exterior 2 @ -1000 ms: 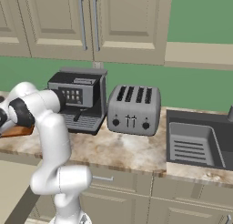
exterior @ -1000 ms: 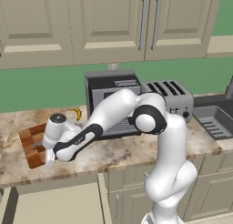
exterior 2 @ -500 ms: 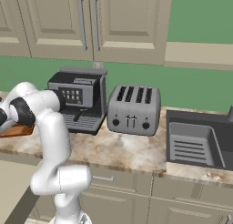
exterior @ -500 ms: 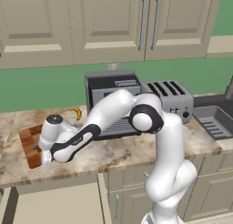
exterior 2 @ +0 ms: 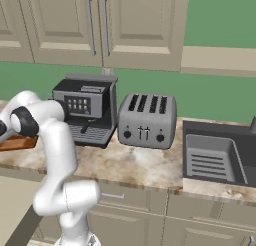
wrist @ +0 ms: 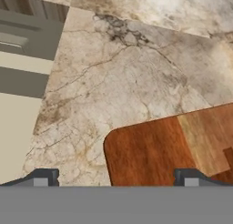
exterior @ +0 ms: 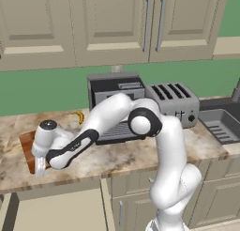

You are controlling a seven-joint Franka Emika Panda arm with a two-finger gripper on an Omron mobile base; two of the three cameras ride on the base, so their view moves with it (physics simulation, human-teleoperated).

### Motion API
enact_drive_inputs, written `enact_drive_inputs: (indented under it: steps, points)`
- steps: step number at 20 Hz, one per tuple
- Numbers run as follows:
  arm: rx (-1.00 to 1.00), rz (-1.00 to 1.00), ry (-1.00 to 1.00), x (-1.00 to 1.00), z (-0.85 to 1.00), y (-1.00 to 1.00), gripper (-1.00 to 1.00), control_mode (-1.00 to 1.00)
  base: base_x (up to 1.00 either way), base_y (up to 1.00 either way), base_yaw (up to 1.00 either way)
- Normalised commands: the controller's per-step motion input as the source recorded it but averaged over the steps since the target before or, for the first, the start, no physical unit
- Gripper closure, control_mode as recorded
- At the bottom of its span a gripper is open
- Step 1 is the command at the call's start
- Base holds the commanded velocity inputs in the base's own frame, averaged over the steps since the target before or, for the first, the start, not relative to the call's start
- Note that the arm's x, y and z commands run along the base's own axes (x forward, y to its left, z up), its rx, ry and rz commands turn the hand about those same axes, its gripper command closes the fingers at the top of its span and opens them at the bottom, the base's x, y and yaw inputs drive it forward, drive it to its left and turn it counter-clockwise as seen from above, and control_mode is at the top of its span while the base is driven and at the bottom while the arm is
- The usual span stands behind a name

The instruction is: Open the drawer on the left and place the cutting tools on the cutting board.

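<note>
The gripper (wrist: 113, 178) is hovering wide open and empty over a corner of the cutting board (wrist: 173, 150). The board is lying on the counter (wrist: 123, 77), left of the coffee machine (exterior: 115, 105).

Bare marble counter (wrist: 113, 82) lies open ahead of the cutting board (wrist: 173, 150) corner, with free room out to the counter's edge. To the right of the board, the coffee machine (exterior: 115, 103) and toaster (exterior: 173, 103) stand side by side, blocking the back wall; 1 small yellow object (exterior: 79, 116) sits beside the machine.
</note>
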Motion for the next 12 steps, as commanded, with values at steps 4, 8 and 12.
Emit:
enact_drive_inputs:
  steps: [4,8,12]
  points:
    - [0.00,0.02,0.00,-0.20,0.00,0.26,-1.00,-1.00,0.00,0.00,0.00]
    - [0.00,0.02,0.00,-0.25,0.00,0.26,-1.00,-1.00,0.00,0.00,0.00]
    - [0.00,0.02,0.00,-0.33,0.00,0.23,-1.00,-1.00,0.00,0.00,0.00]
